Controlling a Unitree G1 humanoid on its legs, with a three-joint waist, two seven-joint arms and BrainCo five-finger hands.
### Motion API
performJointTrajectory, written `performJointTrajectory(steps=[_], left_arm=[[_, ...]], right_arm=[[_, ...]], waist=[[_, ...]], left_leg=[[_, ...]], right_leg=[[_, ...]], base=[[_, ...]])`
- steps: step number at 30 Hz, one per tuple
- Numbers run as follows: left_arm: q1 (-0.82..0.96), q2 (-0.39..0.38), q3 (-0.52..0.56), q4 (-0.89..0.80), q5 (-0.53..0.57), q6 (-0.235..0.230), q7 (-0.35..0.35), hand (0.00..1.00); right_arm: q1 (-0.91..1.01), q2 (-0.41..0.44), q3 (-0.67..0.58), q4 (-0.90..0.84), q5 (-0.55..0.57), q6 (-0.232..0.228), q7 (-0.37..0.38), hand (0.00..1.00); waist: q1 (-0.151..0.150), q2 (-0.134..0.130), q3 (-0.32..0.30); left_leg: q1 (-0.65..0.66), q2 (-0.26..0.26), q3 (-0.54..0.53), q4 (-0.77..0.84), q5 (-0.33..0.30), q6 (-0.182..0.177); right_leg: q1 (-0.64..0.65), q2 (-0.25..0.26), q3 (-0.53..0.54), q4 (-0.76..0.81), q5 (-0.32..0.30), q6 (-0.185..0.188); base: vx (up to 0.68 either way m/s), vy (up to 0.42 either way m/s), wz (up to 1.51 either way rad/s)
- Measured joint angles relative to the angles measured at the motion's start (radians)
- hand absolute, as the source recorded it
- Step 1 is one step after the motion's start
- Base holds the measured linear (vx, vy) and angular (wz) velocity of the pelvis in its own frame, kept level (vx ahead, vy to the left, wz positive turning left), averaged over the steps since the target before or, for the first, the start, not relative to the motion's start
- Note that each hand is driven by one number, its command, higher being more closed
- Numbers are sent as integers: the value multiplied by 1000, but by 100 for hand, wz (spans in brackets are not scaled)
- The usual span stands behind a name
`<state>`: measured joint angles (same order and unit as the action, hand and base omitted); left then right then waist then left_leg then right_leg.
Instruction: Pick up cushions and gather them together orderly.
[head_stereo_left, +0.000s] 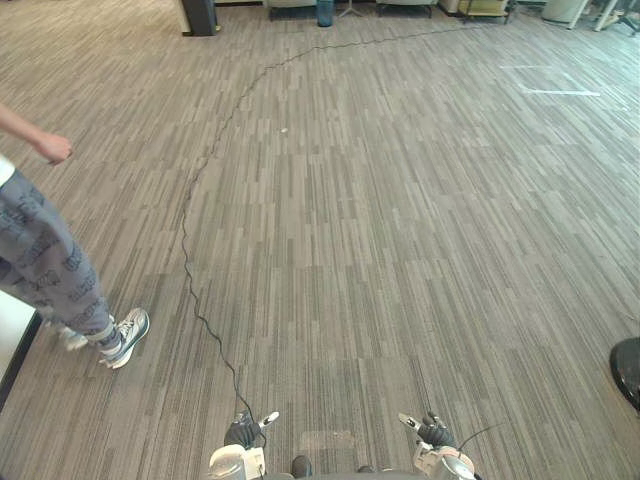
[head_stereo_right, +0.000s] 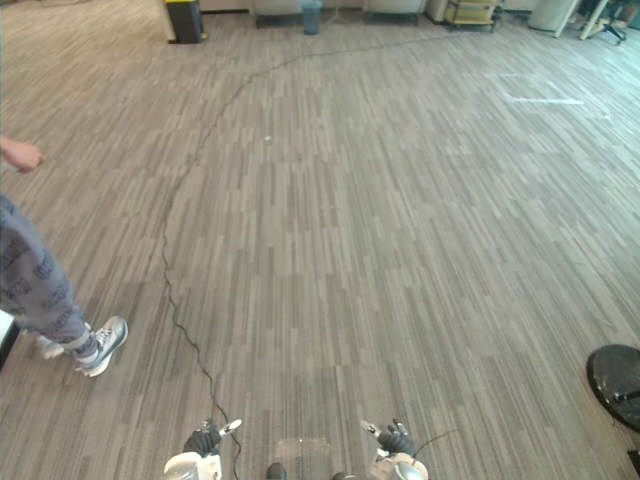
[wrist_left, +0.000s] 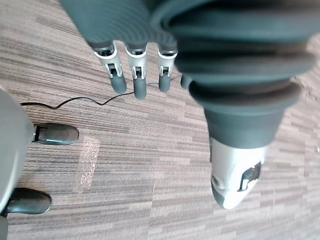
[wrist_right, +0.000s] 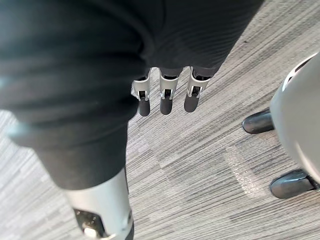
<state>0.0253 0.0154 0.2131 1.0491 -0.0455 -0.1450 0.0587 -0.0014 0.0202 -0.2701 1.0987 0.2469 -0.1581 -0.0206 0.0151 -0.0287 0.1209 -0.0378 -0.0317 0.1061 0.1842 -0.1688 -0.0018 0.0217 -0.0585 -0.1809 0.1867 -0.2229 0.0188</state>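
Observation:
My left hand (head_stereo_left: 243, 432) hangs low at the bottom edge of the eye views, and my right hand (head_stereo_left: 432, 432) hangs beside it. In the left wrist view the left hand's fingers (wrist_left: 135, 80) point straight down over grey striped carpet, holding nothing. The right hand's fingers (wrist_right: 165, 97) are just as straight and empty in the right wrist view. Both hands are open above bare floor.
A person (head_stereo_left: 45, 265) in patterned trousers and grey sneakers stands at the left, next to a white furniture edge (head_stereo_left: 12, 325). A black round base (head_stereo_left: 628, 372) sits at the right edge. A dark bin (head_stereo_left: 200, 14) and furniture line the far wall.

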Motion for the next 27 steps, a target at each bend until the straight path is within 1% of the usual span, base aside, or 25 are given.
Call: performJointTrajectory(steps=[1, 2, 3, 5, 6, 7, 8, 9, 10, 11, 12, 13, 14, 15, 16, 17, 18, 19, 20, 21, 23, 24, 25, 26, 27], left_arm=[[2, -2, 7, -22, -10, 0, 2, 0], [-2, -2, 8, -33, -24, 0, 5, 0], [-4, -1, 7, -52, -37, -3, 6, 0], [-4, -3, 4, -60, -50, -5, 9, 0], [-3, -3, 4, -66, -64, -7, 11, 0], [-3, -8, 4, -70, -70, -10, 18, 0], [-2, -10, 6, -81, -75, -17, 26, 0], [-1, -9, 6, -84, -76, -18, 26, 0], [6, -2, 6, -89, -77, -19, 31, 0], [7, 0, 8, -89, -78, -19, 35, 0], [6, 0, 12, -91, -79, -18, 41, 0], [5, 0, 15, -91, -79, -17, 42, 0], [5, 2, 18, -89, -83, -17, 46, 0], [5, 1, 12, -88, -84, -16, 46, 0], [5, 1, 7, -88, -84, -17, 46, 0], [4, 2, -11, -86, -84, -17, 45, 0], [2, 2, -38, -75, -84, -16, 45, 0], [-13, 5, -54, -63, -83, -13, 44, 0], [-16, 6, -56, -58, -83, -12, 44, 0], [-16, -7, -57, -41, -81, -1, 45, 0], [-17, -22, -55, -36, -77, 3, 45, 0], [-20, -26, -55, -36, -75, 3, 44, 0], [-39, -38, -50, -34, -73, 3, 42, 0], [-60, -50, -43, -20, -72, 2, 40, 0], [-66, -52, -45, -14, -72, 2, 38, 0]], right_arm=[[6, -1, 1, -26, 1, -1, -4, 0], [7, 0, 5, -33, 8, -3, -7, 0], [2, -1, 9, -42, 17, -3, -18, 0], [5, -1, 9, -45, 35, -2, -29, 0], [3, -1, 21, -51, 37, -2, -33, 0], [2, -1, 41, -61, 37, -2, -36, 0], [-7, 3, 57, -63, 37, -2, -40, 0], [-8, 4, 61, -63, 37, -2, -40, 0], [-14, 11, 80, -63, 36, -2, -41, 0], [-15, 16, 79, -60, 34, -1, -41, 0], [-19, 33, 82, -64, 30, -1, -40, 0], [-19, 38, 82, -64, 30, -1, -40, 0], [-12, 42, 89, -63, 27, 5, -34, 0], [2, 43, 78, -77, 28, 2, -36, 0], [6, 44, 78, -83, 27, 2, -36, 0], [19, 48, 77, -106, 27, 0, -35, 0], [25, 41, 76, -109, 26, -3, -33, 0], [30, 41, 80, -102, 26, -2, -30, 0], [34, 41, 81, -101, 26, 0, -28, 0], [44, 40, 75, -134, 26, -1, -27, 0], [51, 38, 61, -151, 25, -13, -25, 0], [49, 39, 55, -155, 24, -15, -24, 0], [40, 39, 40, -168, 23, -21, -20, 0], [34, 26, 37, -164, 26, -25, -19, 0], [30, 18, 38, -160, 26, -26, -19, 0]], waist=[[1, 11, 13], [1, 13, 23], [14, 13, 41], [23, 16, 43], [28, 19, 43], [35, 20, 42], [48, 15, 39], [50, 12, 36], [56, -7, 24], [58, -12, 13], [63, -14, 12], [65, -15, 11], [67, -30, 3], [69, -39, -4], [70, -42, -6], [74, -46, -9], [67, -43, -8], [58, -43, 0], [56, -45, 2], [35, -43, 3], [23, -39, 6], [21, -38, 6], [18, -33, 8], [14, -22, 12], [9, -17, 12]], left_leg=[[-92, 32, 22, 213, -67, -6], [-169, 56, 36, 370, -80, -21], [-226, 83, 54, 503, -103, -34], [-275, 120, 77, 499, -123, -30], [-300, 128, 85, 424, -111, -21], [-322, 128, 91, 340, -81, -14], [-355, 125, 104, 245, 17, -23], [-360, 122, 108, 231, 44, -25], [-364, 89, 136, 211, 86, -5], [-363, 85, 164, 226, 52, 12], [-359, 86, 190, 266, 19, 37], [-354, 86, 195, 274, 14, 40], [-314, 70, 213, 286, -4, 67], [-269, 53, 216, 284, -22, 91], [-260, 50, 217, 284, -28, 92], [-216, 42, 221, 273, -52, 90], [-133, 37, 223, 227, -103, 79], [-63, 30, 218, 189, -142, 64], [-48, 25, 217, 183, -143, 65], [62, 24, 211, 115, -161, 59], [155, 39, 212, 55, -181, 46], [174, 45, 210, 43, -189, 41], [217, 71, 206, 24, -213, 28], [260, 91, 201, -4, -220, 17], [274, 98, 196, -15, -221, 15]], right_leg=[[1, 13, -8, 22, -22, -9], [12, 15, -12, 27, -32, -18], [39, 17, -10, 28, -45, -26], [72, 14, -10, 16, -65, -27], [85, 1, -3, 10, -86, -22], [89, -13, 6, 3, -99, -11], [93, -39, 30, -12, -114, 10], [94, -46, 38, -20, -116, 11], [100, -84, 63, -54, -120, 9], [95, -96, 83, -59, -100, -11], [93, -109, 131, -43, -61, -4], [94, -115, 144, -37, -51, 2], [104, -137, 174, 13, -8, 39], [92, -151, 184, 115, 7, 64], [81, -153, 187, 149, 13, 68], [17, -159, 203, 312, 39, 83], [-89, -160, 209, 581, 150, 93], [-178, -163, 206, 777, 165, 91], [-201, -163, 205, 818, 153, 86], [-307, -150, 159, 947, 87, 53], [-396, -126, 77, 945, 25, 33], [-421, -119, 53, 926, 10, 30], [-482, -88, -21, 797, -15, 19], [-504, -59, -69, 616, -4, 4], [-511, -43, -79, 539, 10, -2]], base=[[65, -52, 9], [92, -13, 4], [138, 33, 1], [192, 82, -5], [198, 122, -11], [323, 233, -29], [314, 232, -28], [443, 306, -38], [472, 267, -34], [599, 314, -44], [520, 276, -31], [508, 299, -26], [507, 291, -13], [492, 260, -12], [373, 171, -15], [404, 167, -21], [469, 170, -25], [385, 135, -13], [447, 52, -6], [370, 10, -6], [385, -4, -9], [404, -60, 5], [443, -92, 18], [557, -112, 22], [711, -150, 62]])
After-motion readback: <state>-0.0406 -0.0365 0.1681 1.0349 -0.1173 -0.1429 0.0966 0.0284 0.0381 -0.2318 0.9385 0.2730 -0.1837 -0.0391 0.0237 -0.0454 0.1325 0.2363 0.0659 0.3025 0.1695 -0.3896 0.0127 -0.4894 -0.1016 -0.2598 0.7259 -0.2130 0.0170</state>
